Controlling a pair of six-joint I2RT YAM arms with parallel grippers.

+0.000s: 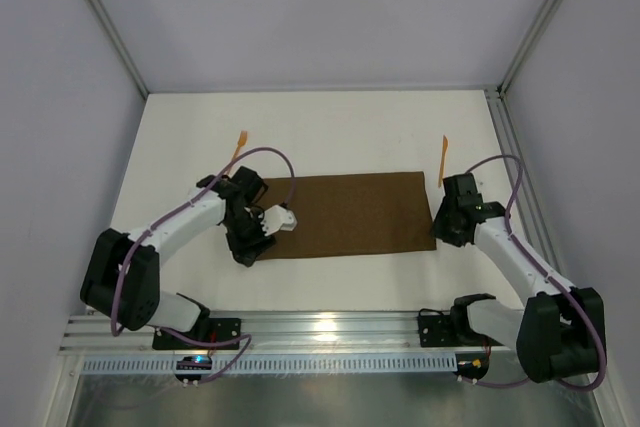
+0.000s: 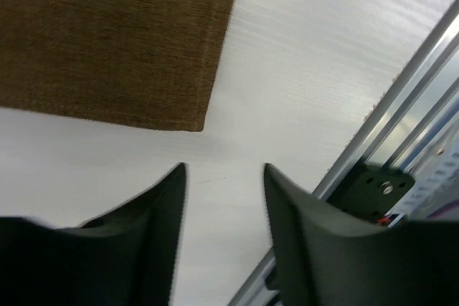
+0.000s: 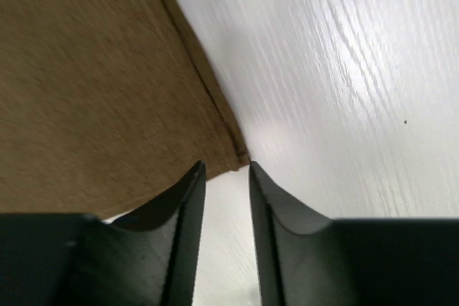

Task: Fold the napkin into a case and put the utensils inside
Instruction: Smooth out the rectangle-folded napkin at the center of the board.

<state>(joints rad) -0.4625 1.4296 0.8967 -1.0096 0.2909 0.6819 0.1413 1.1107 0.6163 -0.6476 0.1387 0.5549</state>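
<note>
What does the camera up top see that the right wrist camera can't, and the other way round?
Only the top view shows the whole napkin, the left orange utensil and right orange utensil lying on the table beyond its far corners, and the left arm and right arm. Only the right wrist view shows a napkin corner up close, and the right gripper open beside it, holding nothing. Both show the brown napkin and white table.

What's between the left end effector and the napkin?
Just bare white table, shown in the left wrist view. The left end effector isn't touching the napkin.
</note>
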